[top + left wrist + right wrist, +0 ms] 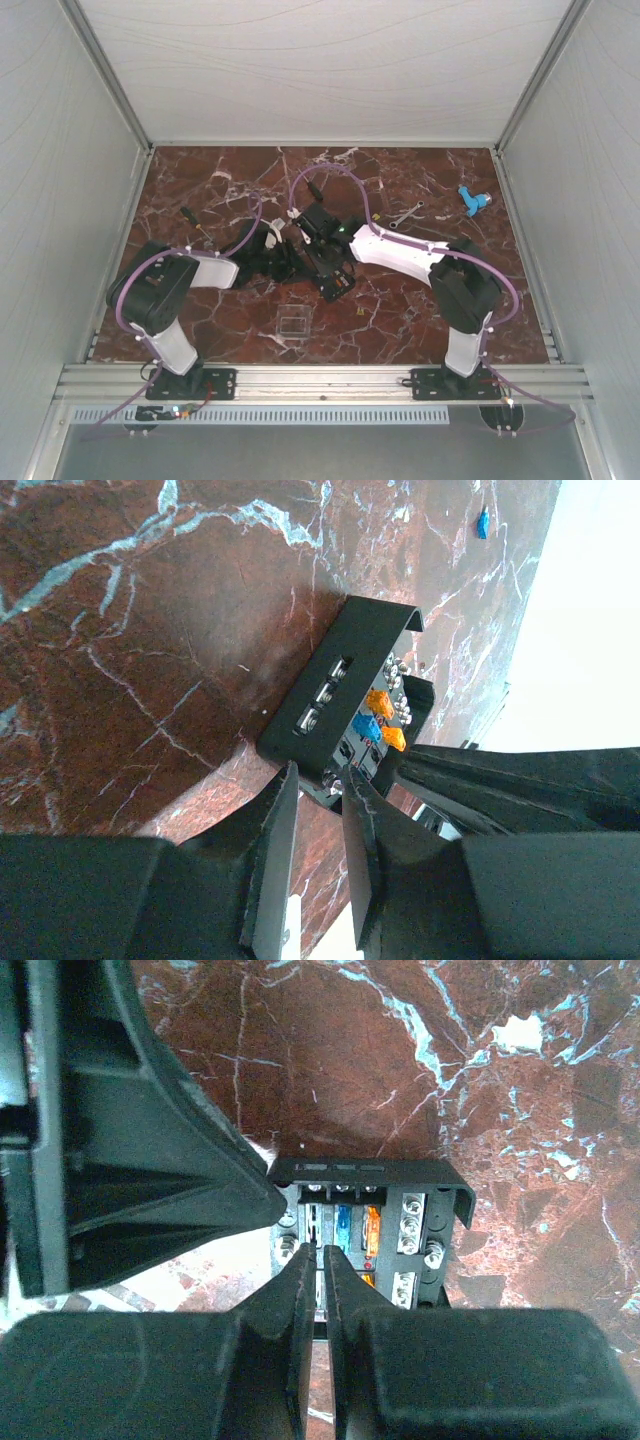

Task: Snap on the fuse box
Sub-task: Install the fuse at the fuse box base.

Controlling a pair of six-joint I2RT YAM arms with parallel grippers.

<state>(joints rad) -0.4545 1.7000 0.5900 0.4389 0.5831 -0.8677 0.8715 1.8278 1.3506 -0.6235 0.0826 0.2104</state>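
Note:
The fuse box (335,670) is a black square box lying on the marble, its open face showing orange and blue fuses and screw terminals. My left gripper (318,776) has its fingers parted a little, one on each side of the box's near corner wall. My right gripper (322,1260) is shut. Its tips rest over the box's fuse rows (385,1222), with nothing between them. The left gripper's finger (200,1195) touches the box's left corner in the right wrist view. From above, both grippers meet at the table's middle and hide most of the box.
A clear square lid (293,323) lies on the marble in front of the grippers. A black screwdriver (192,221) lies at the left, a wrench (405,213) behind the right arm, and a blue part (472,200) at the far right. White walls close in both sides.

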